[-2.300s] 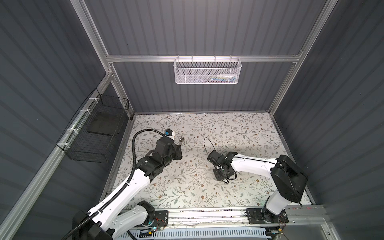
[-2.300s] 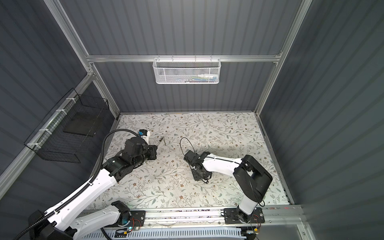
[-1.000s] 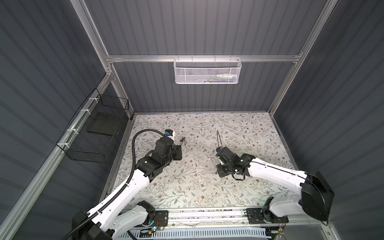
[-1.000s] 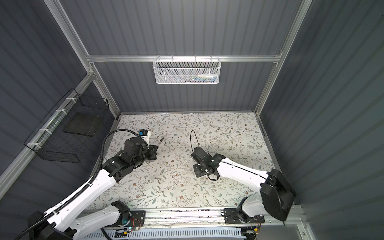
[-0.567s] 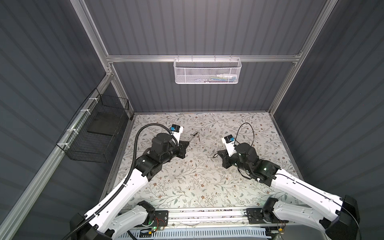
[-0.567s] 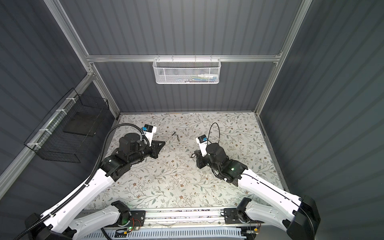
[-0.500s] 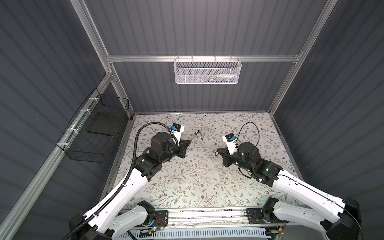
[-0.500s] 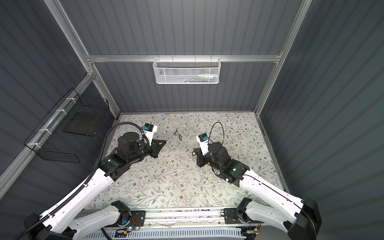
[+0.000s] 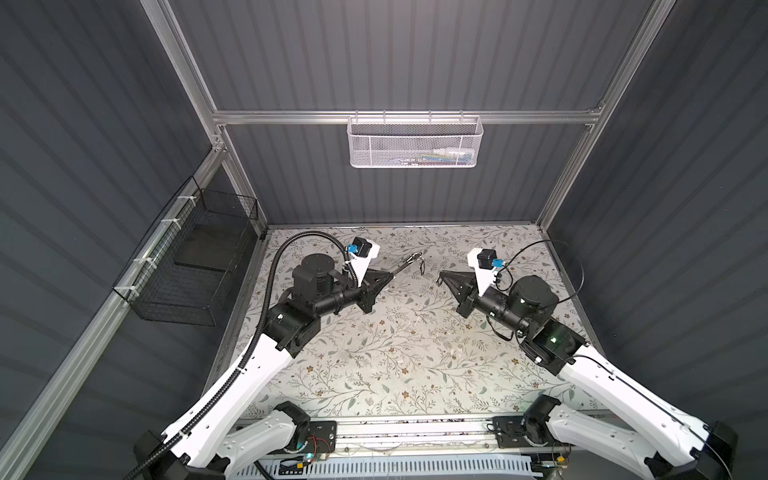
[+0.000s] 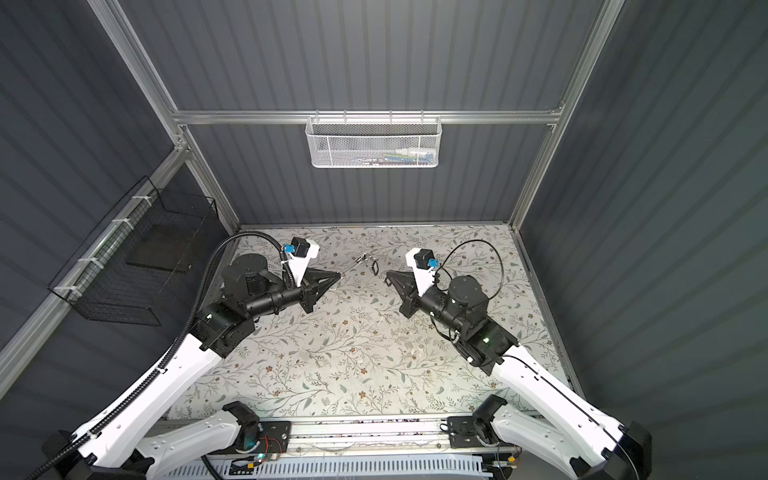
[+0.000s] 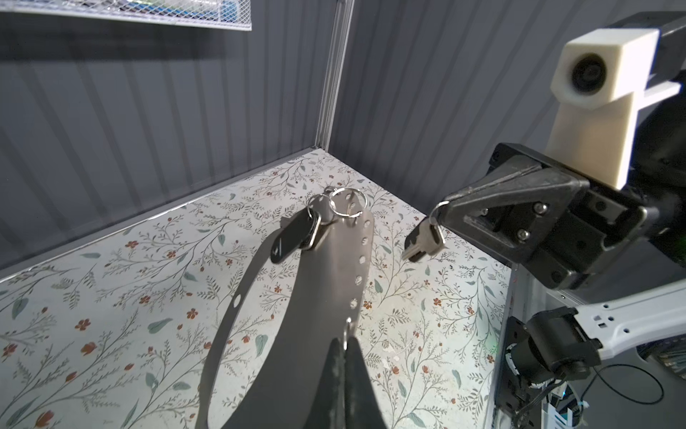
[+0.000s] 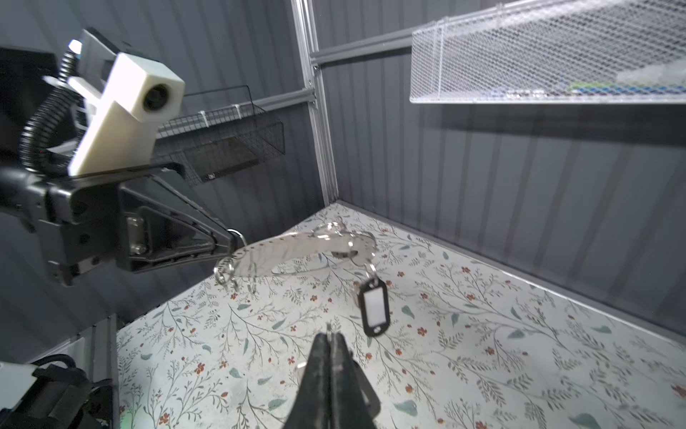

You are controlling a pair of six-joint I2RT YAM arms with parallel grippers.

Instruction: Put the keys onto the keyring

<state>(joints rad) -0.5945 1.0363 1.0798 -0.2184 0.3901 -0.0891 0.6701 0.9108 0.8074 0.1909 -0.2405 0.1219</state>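
**Keyring** [image 11: 334, 282]: held clear of the desk [image 11: 111, 297], roughly level, reaching from the left side toward the middle of the cell. The left gripper [image 11: 345, 351] is pressed together on the plate's near rim and pinches it edge-on. Judgement: this grip leaves the far rim and its small rings free and facing the other arm. A key can then be brought to them while the plate is braced.

**Hung key** [image 12: 373, 308]: a black tag with a white window. It dangles from a ring at the plate's far end, off the desk, and appears already fitted.

**Split ring** [image 11: 348, 202]: sits at the far tip, just beside the hung key's ring. Nothing visibly hangs from it, so it is the likely next target.

**Held key** [image 11: 423, 243]: hangs from a small loop at the tip of the right gripper [image 11: 440, 210], whose jaws are closed on that loop. Hanging this way, the key swings free below the tip. It is near the plate's far end but apart from it, and a gap shows in both top views. I cannot find a third key.

**Arms:** both reach inward from opposite sides with wrists near level and raised above the desk. The gripper tips point at each other across the gap.
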